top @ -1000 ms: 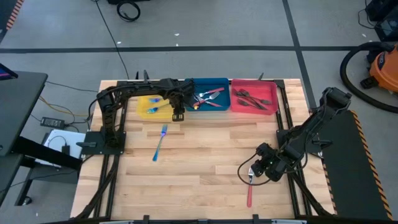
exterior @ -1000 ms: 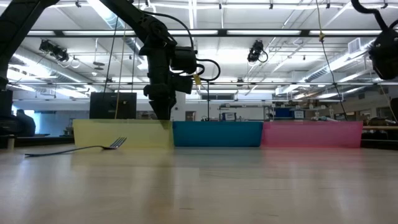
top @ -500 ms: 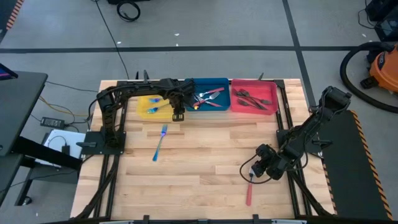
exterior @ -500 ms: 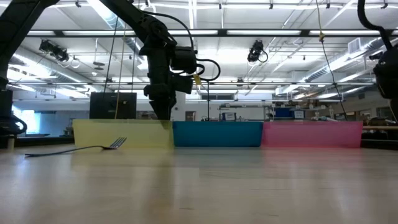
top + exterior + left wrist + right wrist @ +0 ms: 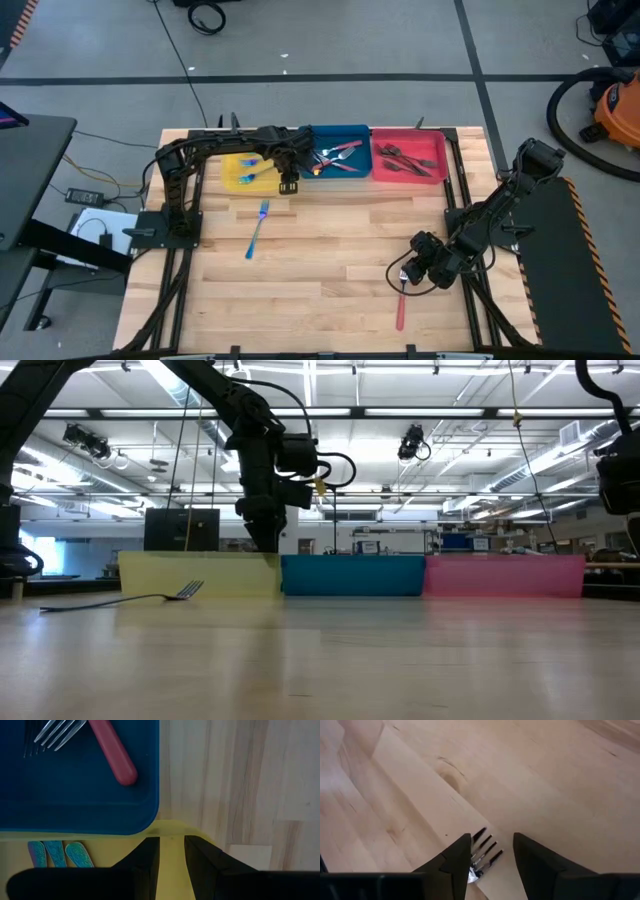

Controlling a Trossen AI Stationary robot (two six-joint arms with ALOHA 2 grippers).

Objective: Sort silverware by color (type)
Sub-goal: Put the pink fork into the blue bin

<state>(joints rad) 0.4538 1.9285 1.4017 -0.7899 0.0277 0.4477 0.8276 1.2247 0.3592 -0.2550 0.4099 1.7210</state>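
From above, most silverware already lies in the yellow tray (image 5: 240, 172), blue tray (image 5: 340, 165) and red tray (image 5: 410, 160); a blue fork (image 5: 258, 228) and a red-handled fork (image 5: 402, 303) remain on the bench (image 5: 320, 260). Left wrist view: the left end effector (image 5: 171, 851) hangs released over the yellow tray's corner. Right wrist view: the right end effector (image 5: 491, 851) straddles the red-handled fork's tines, released.

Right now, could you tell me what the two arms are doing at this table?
They are sorting silverware into three trays at the table's far edge. The right hand is low over a red-handled fork near the front right, its open fingers straddling the tines. The left hand hangs open and empty at the front edge of the yellow tray, beside the blue tray. A blue-teal fork lies loose on the wood.
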